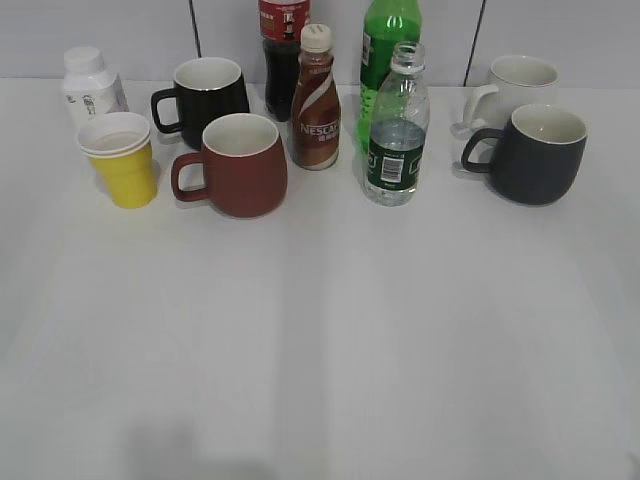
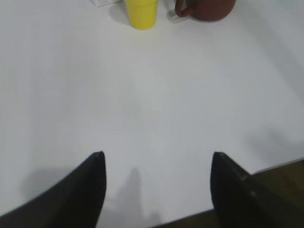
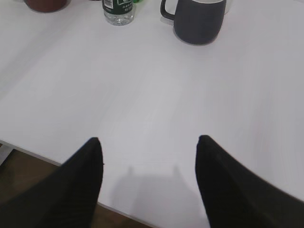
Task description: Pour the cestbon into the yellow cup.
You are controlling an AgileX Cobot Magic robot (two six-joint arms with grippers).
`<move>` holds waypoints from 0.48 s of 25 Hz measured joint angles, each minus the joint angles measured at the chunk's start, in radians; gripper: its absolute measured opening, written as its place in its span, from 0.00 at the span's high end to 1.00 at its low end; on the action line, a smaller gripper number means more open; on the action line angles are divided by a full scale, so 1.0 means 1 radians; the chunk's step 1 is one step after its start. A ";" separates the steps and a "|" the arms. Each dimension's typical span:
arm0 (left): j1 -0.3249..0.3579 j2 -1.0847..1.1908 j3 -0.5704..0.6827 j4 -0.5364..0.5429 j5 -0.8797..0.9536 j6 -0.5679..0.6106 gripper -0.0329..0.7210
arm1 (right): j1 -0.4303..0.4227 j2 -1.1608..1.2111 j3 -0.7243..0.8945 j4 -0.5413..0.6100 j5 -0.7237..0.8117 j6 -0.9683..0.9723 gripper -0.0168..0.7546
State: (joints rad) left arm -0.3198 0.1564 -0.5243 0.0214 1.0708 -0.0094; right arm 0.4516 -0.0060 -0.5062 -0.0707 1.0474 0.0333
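Note:
The cestbon [image 1: 397, 130], a clear ribbed bottle with a dark green label and no cap, stands upright at the back centre-right; its base shows in the right wrist view [image 3: 118, 10]. The yellow cup [image 1: 122, 160] stands at the back left, also at the top of the left wrist view [image 2: 141, 13]. My left gripper [image 2: 158, 156] is open and empty over the table's front edge. My right gripper [image 3: 149, 141] is open and empty near the front edge. Neither gripper shows in the exterior view.
A dark red mug [image 1: 237, 165], black mug [image 1: 208, 95], Nescafe bottle [image 1: 316, 100], cola bottle [image 1: 283, 55], green soda bottle [image 1: 388, 45] and white jar [image 1: 90, 85] stand round them. A dark grey mug [image 1: 535, 153] and white mug [image 1: 515, 85] stand at the right.

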 joint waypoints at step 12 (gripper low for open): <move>0.177 -0.050 0.000 0.000 -0.003 0.001 0.35 | -0.342 0.000 0.000 0.003 -0.003 0.000 0.38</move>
State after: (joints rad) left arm -0.1432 0.1062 -0.5243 0.0210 1.0676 -0.0085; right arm 0.1099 -0.0060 -0.5062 -0.0679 1.0440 0.0333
